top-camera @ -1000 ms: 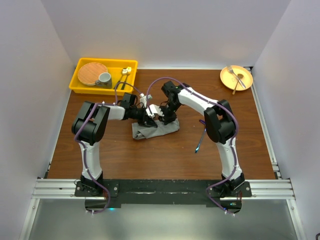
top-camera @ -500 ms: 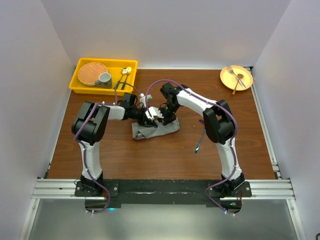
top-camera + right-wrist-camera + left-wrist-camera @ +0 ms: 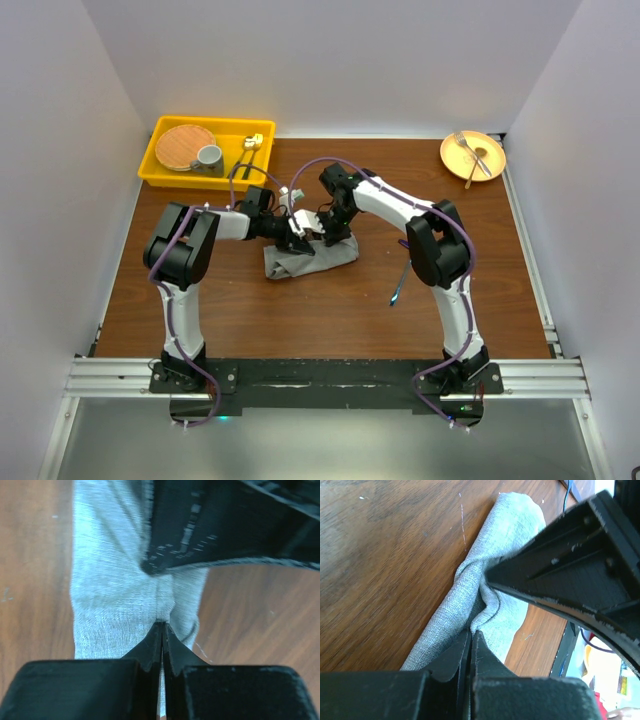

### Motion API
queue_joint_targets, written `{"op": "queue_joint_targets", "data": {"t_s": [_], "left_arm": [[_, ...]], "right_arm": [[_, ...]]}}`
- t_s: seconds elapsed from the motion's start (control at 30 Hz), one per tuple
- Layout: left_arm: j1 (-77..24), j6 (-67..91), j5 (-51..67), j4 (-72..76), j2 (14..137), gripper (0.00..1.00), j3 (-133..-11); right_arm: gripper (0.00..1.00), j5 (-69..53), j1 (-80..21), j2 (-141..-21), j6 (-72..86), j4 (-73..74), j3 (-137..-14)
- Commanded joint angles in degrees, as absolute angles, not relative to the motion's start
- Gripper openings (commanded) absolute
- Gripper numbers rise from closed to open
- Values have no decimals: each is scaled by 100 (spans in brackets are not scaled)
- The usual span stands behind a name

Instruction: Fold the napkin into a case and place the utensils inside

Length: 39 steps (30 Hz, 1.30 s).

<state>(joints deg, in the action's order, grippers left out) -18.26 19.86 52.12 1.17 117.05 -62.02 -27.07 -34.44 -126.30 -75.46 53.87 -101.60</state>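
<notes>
The grey napkin (image 3: 312,258) lies folded into a narrow oblong strip at the middle of the wooden tabletop (image 3: 220,310), slightly skewed. Both hands meet over it. The left hand (image 3: 471,632) is fully closed, a raised fold of the cloth pinched at its fingertips. The right hand (image 3: 162,626), facing it and just beside it, is likewise closed tight on a pucker of the same cloth. A slim blue-handled utensil (image 3: 399,282) lies on the wood right of the napkin, apart from it.
</notes>
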Motion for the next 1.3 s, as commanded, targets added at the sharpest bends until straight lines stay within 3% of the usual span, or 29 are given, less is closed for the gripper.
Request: {"op": "queue_joint_targets", "data": {"t_s": [0.0,0.77,0.87,0.9,1.0,1.1,1.27], "left_arm": [[-1758,1573,4711,-387,11944,0,-6047],[-1617,1617,4904,-369,11761,0,-6056],[-1600,1626,5001,-263,11489,12,-6055],[-1591,1548,5036,-420,11444,22,-6117],[-1530,1250,5133,-946,11329,35,-6231],[-1389,1012,5150,-1351,11154,42,-6223],[-1143,510,5168,-1977,10681,45,-6188]], "right_arm": [[0,-2453,-3410,-12077,-7146,4695,-9959],[0,-1785,-3524,-11936,-6732,3815,-9010],[0,-1758,-3533,-11936,-6759,3788,-8878],[0,-1749,-3533,-11927,-6776,3736,-8842],[0,-1740,-3524,-11909,-6812,3691,-8772],[0,-1731,-3524,-11927,-6812,3683,-8771],[0,-1766,-3533,-11909,-6855,3674,-8719]]}}
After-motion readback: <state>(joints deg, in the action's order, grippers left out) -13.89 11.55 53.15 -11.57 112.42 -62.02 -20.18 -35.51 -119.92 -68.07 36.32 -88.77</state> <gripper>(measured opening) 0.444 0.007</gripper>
